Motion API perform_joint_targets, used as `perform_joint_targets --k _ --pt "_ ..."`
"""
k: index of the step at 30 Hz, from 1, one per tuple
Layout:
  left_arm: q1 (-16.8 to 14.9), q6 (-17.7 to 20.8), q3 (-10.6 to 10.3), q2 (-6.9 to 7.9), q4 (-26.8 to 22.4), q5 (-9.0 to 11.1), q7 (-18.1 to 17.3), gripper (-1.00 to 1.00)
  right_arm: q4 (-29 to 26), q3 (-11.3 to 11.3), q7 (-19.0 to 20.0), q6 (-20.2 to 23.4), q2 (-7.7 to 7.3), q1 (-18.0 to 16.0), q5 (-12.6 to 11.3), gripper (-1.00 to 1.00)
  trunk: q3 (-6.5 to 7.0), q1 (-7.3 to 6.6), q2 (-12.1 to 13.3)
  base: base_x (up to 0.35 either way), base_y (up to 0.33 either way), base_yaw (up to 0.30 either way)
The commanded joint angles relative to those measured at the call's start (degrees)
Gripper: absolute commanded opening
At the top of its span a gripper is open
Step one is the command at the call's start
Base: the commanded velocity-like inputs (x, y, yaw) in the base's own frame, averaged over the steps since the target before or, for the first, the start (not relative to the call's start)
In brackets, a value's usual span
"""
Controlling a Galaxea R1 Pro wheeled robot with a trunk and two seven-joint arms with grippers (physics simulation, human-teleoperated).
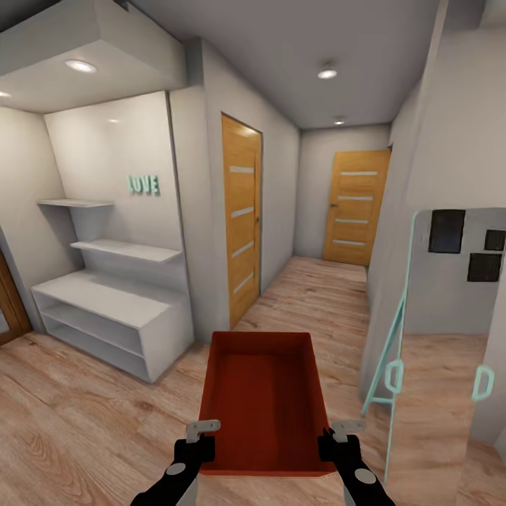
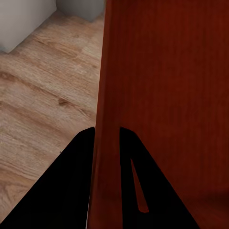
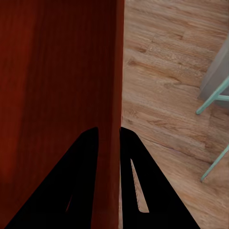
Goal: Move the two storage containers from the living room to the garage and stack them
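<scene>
1. Here we are pinching one storage container (image 1: 261, 400) between us: the left gripper (image 1: 199, 440) is clamped on its left wall and the right gripper (image 1: 336, 439) on its right wall, both at the near end.
2. We are carrying it low over the wood floor (image 1: 84, 422), open top up, in a hallway.
3. Thin walls are giving little purchase; a jolt or uneven arm spacing could let it slip or twist.
4. The leaning mirror (image 1: 450, 316) on the right and the white shelf unit (image 1: 112, 316) on the left are narrowing our path toward the far door (image 1: 355, 207).
</scene>
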Motion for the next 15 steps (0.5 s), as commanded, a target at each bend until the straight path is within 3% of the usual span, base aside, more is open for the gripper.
perform_joint_targets --k 1,5,15 --pt "-0.06 -0.14 0.14 -0.03 -2.48 -0.46 0.35 -1.0 0.19 0.67 0.45 -0.11 0.0 0.02 0.18 -1.0 -0.03 0.04 -0.04 0.256 0.226 -0.009" --pt "-0.03 -0.14 0.14 -0.03 -2.48 -0.46 0.36 -1.0 0.19 0.67 0.45 -0.11 0.0 0.02 0.18 -1.0 -0.03 0.04 -0.04 0.256 0.219 -0.154" --pt "-0.07 -0.14 0.14 -0.02 -2.48 -0.46 0.44 -1.0 0.19 0.67 0.45 -0.11 0.0 0.02 0.18 -1.0 0.15 0.04 -0.04 0.257 0.206 -0.249"
